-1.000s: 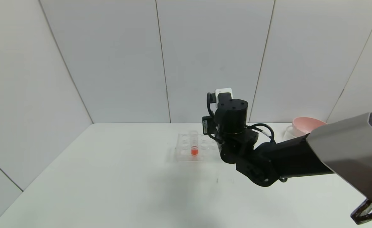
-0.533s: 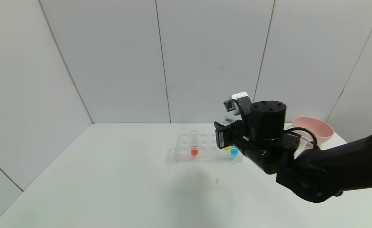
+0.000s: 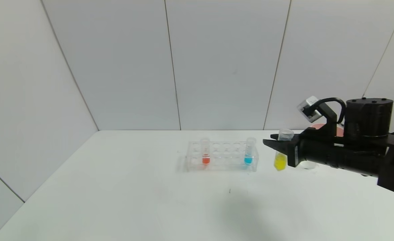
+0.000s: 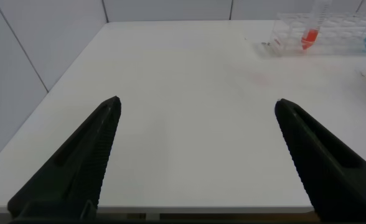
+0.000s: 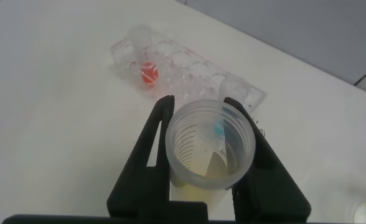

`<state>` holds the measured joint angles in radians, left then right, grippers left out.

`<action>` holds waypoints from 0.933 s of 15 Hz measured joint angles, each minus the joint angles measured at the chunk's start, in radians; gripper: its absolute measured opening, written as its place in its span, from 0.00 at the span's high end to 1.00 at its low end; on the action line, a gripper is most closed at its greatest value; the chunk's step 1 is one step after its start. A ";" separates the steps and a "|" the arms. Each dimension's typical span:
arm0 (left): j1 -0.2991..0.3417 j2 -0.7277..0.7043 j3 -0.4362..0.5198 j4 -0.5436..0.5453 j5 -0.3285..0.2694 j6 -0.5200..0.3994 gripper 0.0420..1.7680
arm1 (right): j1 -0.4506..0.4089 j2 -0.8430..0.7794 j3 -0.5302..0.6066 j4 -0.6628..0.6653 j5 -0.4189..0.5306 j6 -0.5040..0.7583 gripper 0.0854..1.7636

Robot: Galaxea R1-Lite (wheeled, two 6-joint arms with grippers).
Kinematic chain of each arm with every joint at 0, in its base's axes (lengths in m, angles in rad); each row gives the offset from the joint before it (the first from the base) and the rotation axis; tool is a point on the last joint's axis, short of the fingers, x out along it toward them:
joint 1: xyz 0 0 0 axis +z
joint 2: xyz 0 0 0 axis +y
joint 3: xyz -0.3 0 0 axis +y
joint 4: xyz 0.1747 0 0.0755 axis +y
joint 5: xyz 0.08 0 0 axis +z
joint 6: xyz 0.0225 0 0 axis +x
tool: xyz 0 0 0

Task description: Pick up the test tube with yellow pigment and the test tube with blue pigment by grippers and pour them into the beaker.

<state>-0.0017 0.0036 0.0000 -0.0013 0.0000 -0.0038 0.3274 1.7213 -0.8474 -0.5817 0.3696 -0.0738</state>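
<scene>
Yellow-pigment test tube (image 3: 280, 157) hangs clamped between the right gripper's (image 3: 281, 149) fingertips.

The slim clear conical-bottomed test tube with bright yellow liquid (image 3: 281, 153) hangs slightly tilted above the white tabletop (image 3: 116, 187), clamped near its rim. The matching clear tube with cyan-blue liquid (image 3: 249, 154) stands upright. The small clear beaker (image 3: 307, 164) is mostly hidden.
</scene>
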 joint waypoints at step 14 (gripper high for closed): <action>0.000 0.000 0.000 0.000 0.000 0.000 0.00 | -0.523 -0.022 -0.377 0.741 0.362 -0.488 0.69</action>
<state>-0.0013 0.0036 0.0000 -0.0013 0.0000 -0.0038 -0.1951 1.6996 -1.2243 0.1594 0.7317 -0.5621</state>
